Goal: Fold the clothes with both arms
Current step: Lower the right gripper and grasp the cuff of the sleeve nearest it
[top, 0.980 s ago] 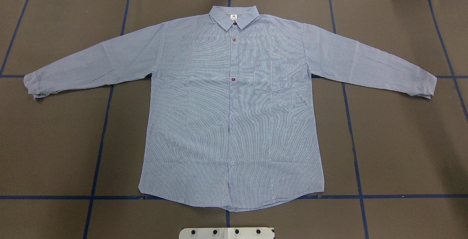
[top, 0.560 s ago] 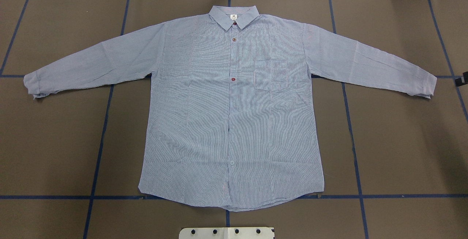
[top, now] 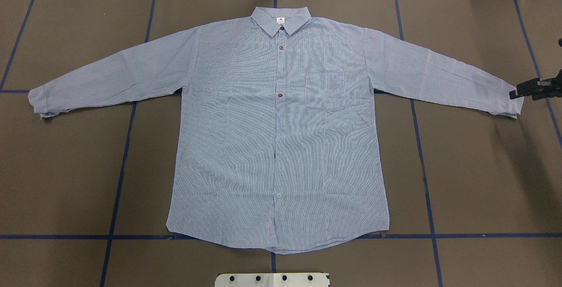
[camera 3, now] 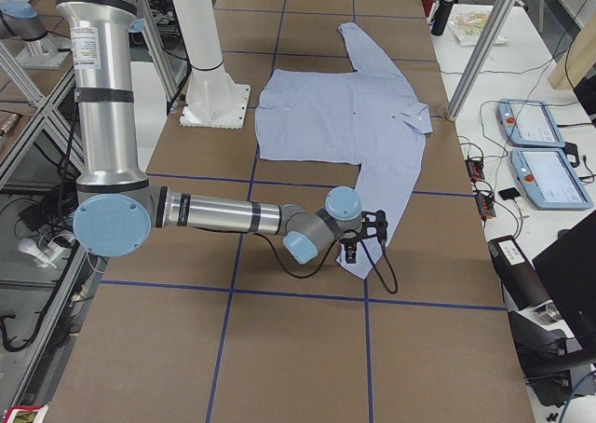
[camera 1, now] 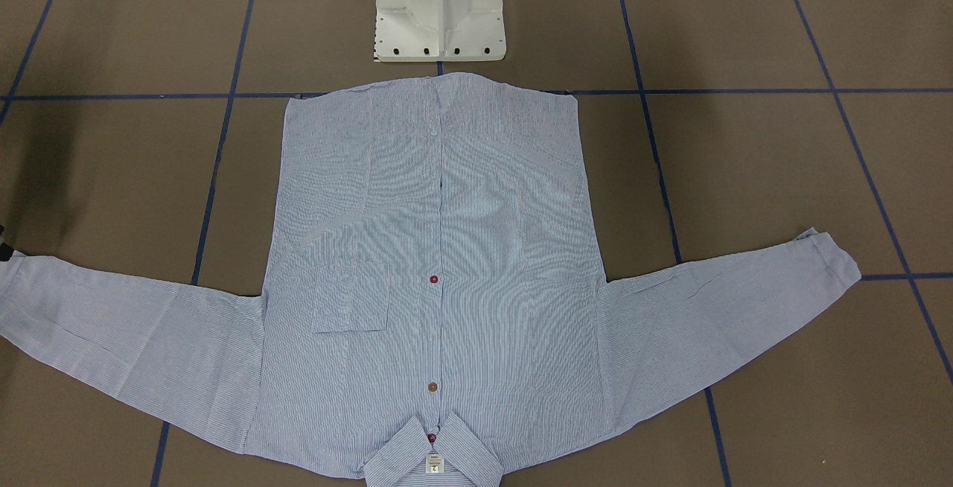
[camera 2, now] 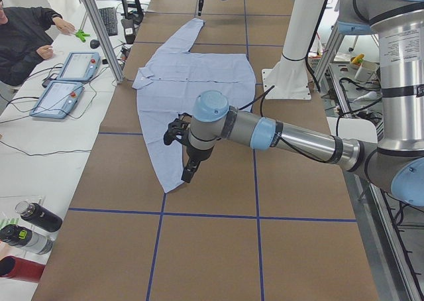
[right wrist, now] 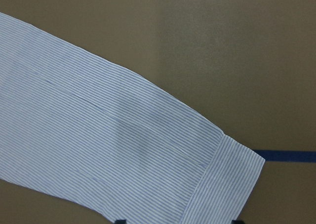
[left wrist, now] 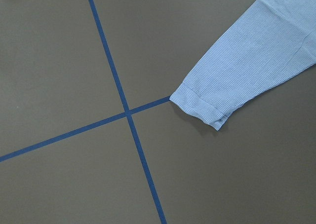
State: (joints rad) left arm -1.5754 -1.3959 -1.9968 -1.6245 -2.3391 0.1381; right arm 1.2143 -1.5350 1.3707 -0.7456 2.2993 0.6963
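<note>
The shirt (top: 281, 138) lies flat and front up on the brown worktop (top: 66, 168). Its collar (top: 281, 19) is on the side far from my white pedestal (camera 1: 439, 10), and its hem is just in front of the pedestal. Both sleeves are spread out to the sides, slanting a little back toward me.

My right gripper (top: 530, 88) hangs over the right cuff (top: 514, 102) at the very end of that sleeve. In the right wrist view two dark fingertips (right wrist: 121, 221) peek in at the bottom edge, set wide apart, with the striped sleeve lying under them. They do not touch the cloth yet.

My left gripper (camera 2: 186, 170) hangs above the left cuff (left wrist: 200, 105), which lies just beside a crossing of blue tape lines (left wrist: 127, 113). This gripper shows only in the side view, so I cannot tell how wide it stands.
</note>
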